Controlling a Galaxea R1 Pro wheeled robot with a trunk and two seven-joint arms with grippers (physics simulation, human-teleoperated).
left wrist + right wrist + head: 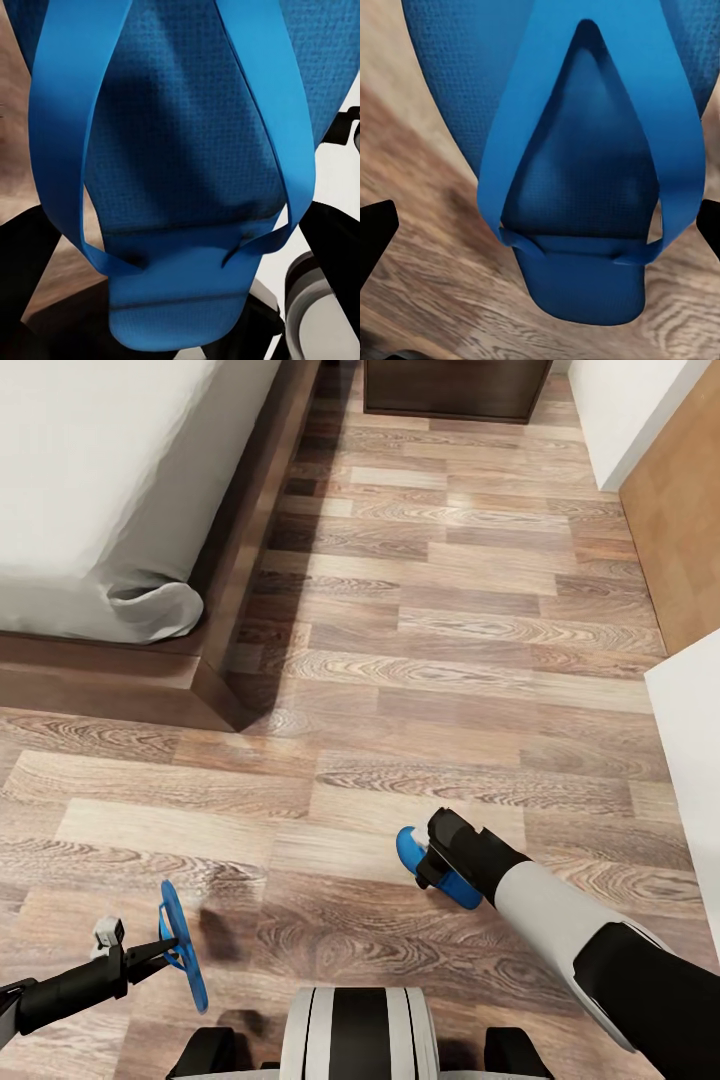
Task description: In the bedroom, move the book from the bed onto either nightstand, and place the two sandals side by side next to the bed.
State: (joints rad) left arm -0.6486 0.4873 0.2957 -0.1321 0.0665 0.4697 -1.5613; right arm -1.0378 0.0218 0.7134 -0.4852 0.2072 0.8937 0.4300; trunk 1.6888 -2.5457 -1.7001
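Both grippers are holding the sandals above the floor.
The left gripper (165, 952) is clamping one bright blue rubber flip-flop (183, 945) edge-up; the right gripper (432, 872) is gripping the other blue flip-flop (412, 853). Advise lowering both flat, parallel, beside the dark wooden bed frame (262, 520).

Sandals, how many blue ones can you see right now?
2. One sandal hangs edge-on in the left hand, above the floor near the robot's base. The other sandal is in the right hand, low over the planks. None look hidden.
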